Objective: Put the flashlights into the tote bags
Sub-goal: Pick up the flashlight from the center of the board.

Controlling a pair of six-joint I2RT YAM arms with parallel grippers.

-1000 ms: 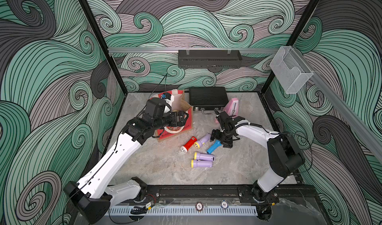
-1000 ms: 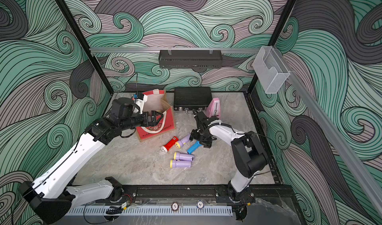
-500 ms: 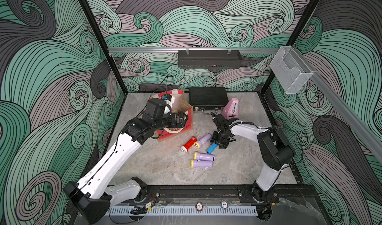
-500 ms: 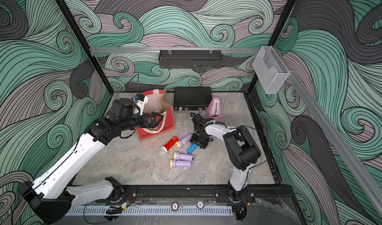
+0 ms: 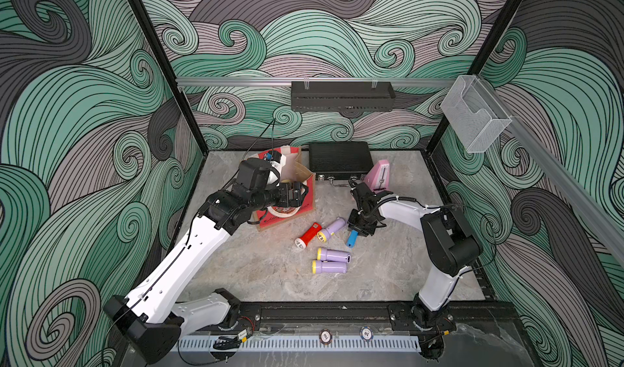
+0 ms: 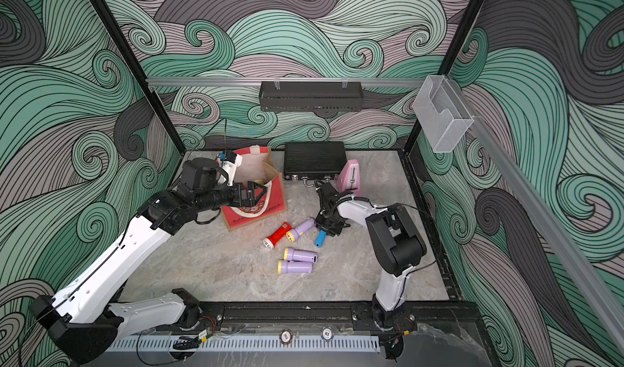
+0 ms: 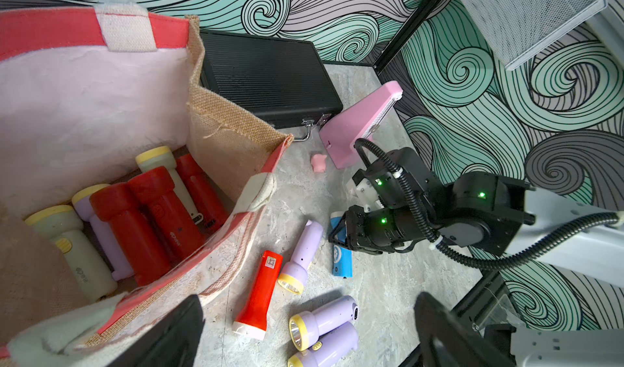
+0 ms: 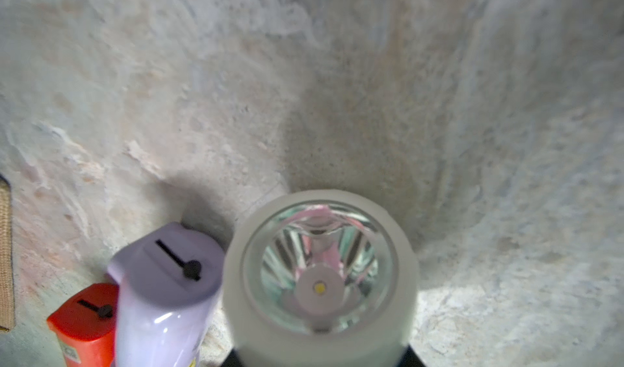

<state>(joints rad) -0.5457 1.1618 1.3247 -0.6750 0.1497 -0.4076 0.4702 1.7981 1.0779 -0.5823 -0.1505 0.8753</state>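
QR-code sticker point(image 7: 270, 262) on red flashlight point(image 7: 258, 294)

Left arm point(image 5: 189, 254) raised, jaws wide; right arm point(image 5: 401, 210) low, jaws apparently clamped.

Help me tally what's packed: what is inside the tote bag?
Inside the tote bag, the left wrist view shows three red flashlights, two pale green ones with yellow heads and one lilac flashlight. Anything beneath them, or behind the near wall, is hidden.
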